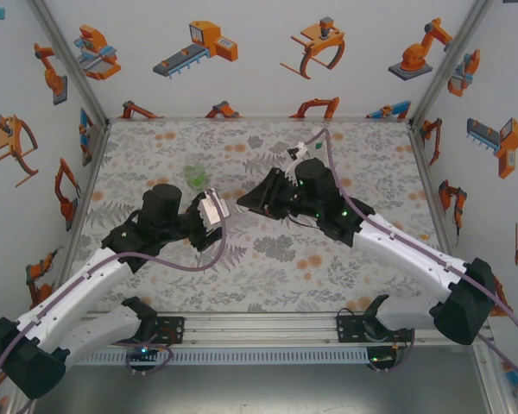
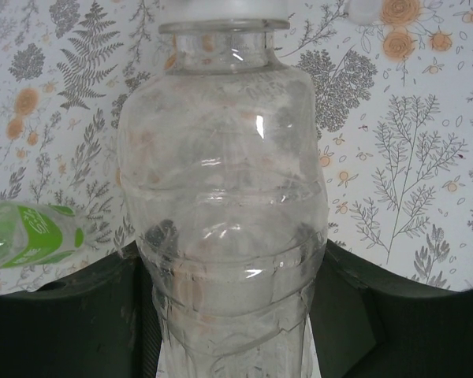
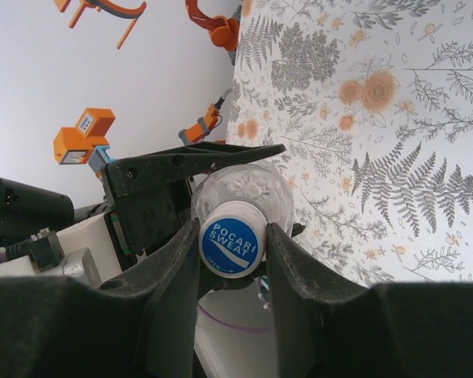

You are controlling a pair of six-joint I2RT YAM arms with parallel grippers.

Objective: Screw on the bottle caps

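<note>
Near the table's middle, the left gripper (image 2: 229, 311) clamps the clear bottle (image 2: 221, 197) level while the right gripper (image 3: 232, 246) pinches the cap (image 3: 231, 236) on its neck, so threading seems underway and next probably needs a steady, aligned twist.

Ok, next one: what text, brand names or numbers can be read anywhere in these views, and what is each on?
"POCARI SWEAT": white letters on the blue top of the bottle cap, which sits on the neck of the clear bottle.
A smaller line under it on the same cap: too small to read.
White lettering on the green-labelled bottle: too blurred to read.
No other legible text or numbers.
</note>
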